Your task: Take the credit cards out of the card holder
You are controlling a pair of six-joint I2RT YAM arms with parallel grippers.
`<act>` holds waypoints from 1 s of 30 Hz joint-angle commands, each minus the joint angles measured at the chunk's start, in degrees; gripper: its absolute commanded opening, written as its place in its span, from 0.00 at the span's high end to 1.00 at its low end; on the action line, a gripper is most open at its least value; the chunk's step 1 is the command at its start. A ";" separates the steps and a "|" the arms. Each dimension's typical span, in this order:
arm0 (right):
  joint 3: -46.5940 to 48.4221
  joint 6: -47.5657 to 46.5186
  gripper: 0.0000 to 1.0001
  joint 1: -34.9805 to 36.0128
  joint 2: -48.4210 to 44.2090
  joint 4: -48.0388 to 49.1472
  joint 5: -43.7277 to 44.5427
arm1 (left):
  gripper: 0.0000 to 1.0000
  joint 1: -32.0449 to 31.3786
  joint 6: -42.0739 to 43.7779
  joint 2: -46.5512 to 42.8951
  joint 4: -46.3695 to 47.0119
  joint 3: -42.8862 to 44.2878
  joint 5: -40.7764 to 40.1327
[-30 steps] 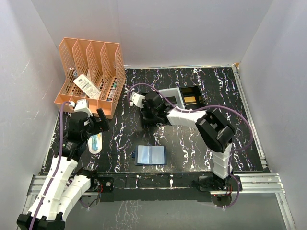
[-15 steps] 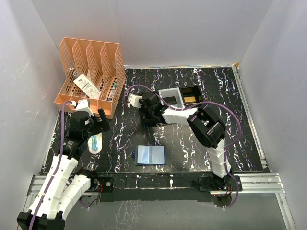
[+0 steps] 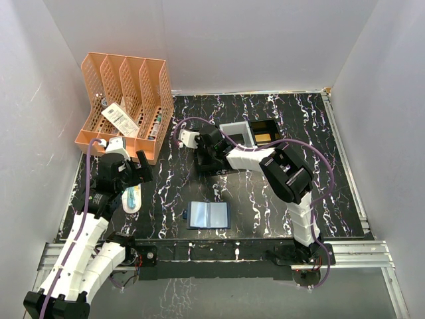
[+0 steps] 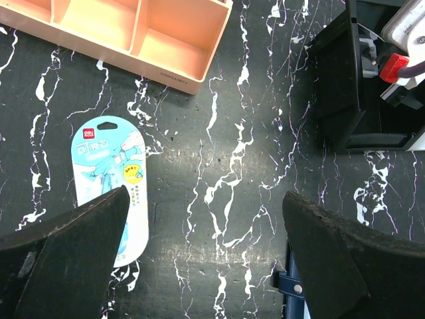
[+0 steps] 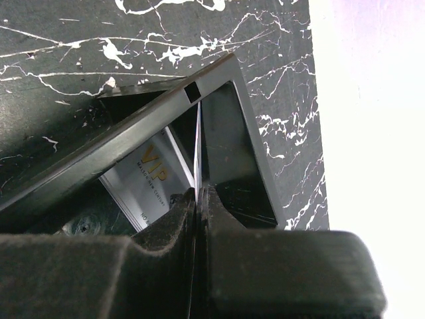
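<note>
The card holder (image 3: 208,214) lies open and flat near the front edge of the table (image 3: 265,193); whether its slots still hold anything I cannot tell. Beyond it, a VIP-marked card (image 5: 149,179) already rests in a black tray (image 5: 166,113). The right gripper (image 5: 198,199), stretched out past the holder, pinches a second card (image 5: 198,143) edge-on above that tray. Left of the holder, the left gripper (image 4: 206,226) hovers, spread wide.
</note>
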 commanded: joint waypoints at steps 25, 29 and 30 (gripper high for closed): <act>5.26 -1.76 0.91 -0.50 2.80 -1.81 -2.71 | 0.01 0.11 1.09 0.62 0.70 0.05 0.98; 5.51 -0.69 0.84 -0.46 2.69 -2.57 -3.73 | 0.01 0.09 1.09 0.75 0.71 0.05 1.16; 5.56 -0.47 0.84 -0.49 2.68 -2.63 -3.84 | 0.01 0.07 1.09 0.83 0.70 0.06 1.23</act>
